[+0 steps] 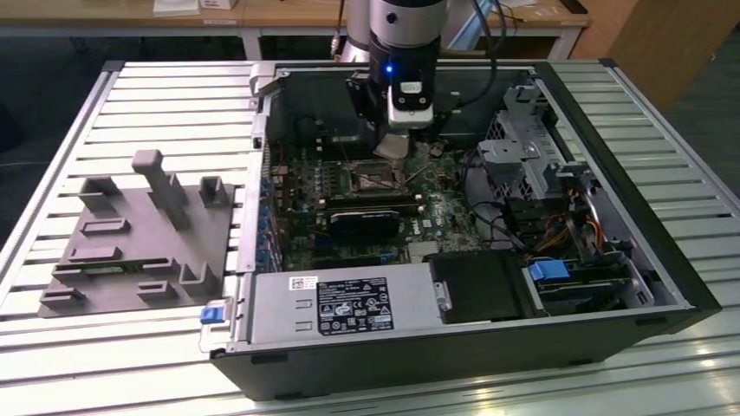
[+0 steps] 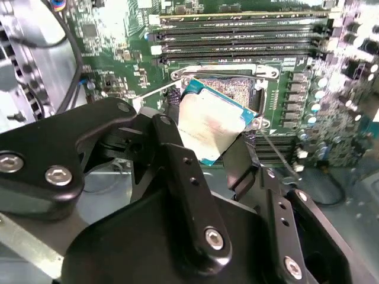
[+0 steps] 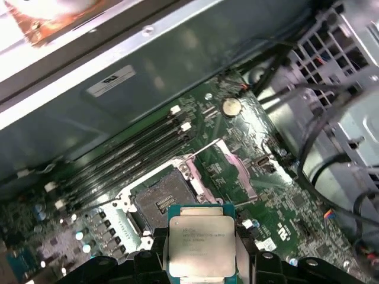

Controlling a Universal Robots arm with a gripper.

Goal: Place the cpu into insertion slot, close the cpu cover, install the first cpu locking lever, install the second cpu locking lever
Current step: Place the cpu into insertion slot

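My gripper [image 1: 393, 147] hangs inside the open computer case, shut on the cpu [image 1: 392, 146], a small flat square chip with a pale metal face. In both wrist views the cpu [image 2: 208, 121] [image 3: 200, 245] sits between the black fingers [image 2: 177, 160], a little above the green motherboard. The insertion slot [image 3: 163, 201] [image 2: 228, 87] [image 1: 373, 178] lies just below and beside the chip, its dark centre uncovered. The cpu cover [image 3: 235, 170], a thin silvery frame, stands swung open at the slot's side. A thin wire lever [image 3: 203, 148] runs along one edge of the slot.
Long memory slots [image 3: 130, 157] flank the socket. A black fan card [image 1: 367, 217] lies nearer the front, with a silver power supply [image 1: 335, 303] in front of it. Drive cage and cables [image 1: 543, 173] fill the exterior view's right. A grey fixture [image 1: 139, 234] rests on the slatted table.
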